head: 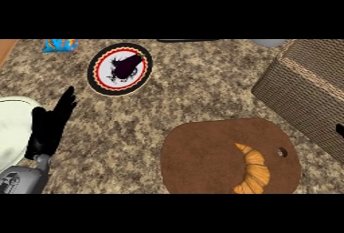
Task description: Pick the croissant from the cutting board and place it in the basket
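A golden croissant (252, 169) lies on the right half of a brown cutting board (201, 159) at the lower middle of the counter. The woven basket (309, 91) stands at the right, just beyond the board. My left hand (50, 125) is at the far left, fingers straight and pointing up, well away from the croissant and holding nothing. Only a small dark tip (341, 131) shows at the right edge in front of the basket, likely my right hand; its state is hidden.
A round plate (119, 68) with a black rim, red ring and dark figure lies at the back left. A blue packet (59, 45) sits at the far back left. A pale rounded object (13, 132) lies under my left hand.
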`<action>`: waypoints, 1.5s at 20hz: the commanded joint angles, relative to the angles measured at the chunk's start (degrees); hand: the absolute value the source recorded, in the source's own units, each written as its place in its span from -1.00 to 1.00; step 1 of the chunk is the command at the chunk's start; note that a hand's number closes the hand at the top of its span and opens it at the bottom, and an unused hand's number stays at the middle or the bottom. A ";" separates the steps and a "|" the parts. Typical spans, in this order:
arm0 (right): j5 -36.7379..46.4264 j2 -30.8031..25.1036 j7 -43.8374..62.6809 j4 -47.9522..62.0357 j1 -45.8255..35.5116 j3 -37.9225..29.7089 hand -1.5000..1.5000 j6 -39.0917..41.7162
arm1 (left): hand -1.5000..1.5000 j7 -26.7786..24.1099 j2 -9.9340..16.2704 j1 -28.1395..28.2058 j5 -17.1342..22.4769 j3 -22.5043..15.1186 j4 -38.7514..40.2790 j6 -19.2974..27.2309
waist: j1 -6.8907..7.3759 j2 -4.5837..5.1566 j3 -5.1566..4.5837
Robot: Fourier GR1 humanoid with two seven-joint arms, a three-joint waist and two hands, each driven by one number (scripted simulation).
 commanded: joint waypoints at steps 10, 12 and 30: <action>-3.46 -11.95 10.68 -21.52 21.57 -12.53 -1.00 21.11 | 0.00 1.35 -0.58 -5.40 -0.43 2.51 4.08 -3.60 | 1.44 0.23 0.27; 0.89 -8.23 8.94 -18.13 20.85 -11.47 -1.00 22.15 | 0.00 2.92 -2.79 -2.00 -3.54 0.06 -0.86 -0.60 | 2.49 0.24 0.34; 16.71 10.54 10.38 -10.20 7.08 -6.81 -1.00 23.80 | 0.00 2.50 -6.21 -4.92 -7.25 5.52 2.53 -7.03 | 3.16 0.46 0.35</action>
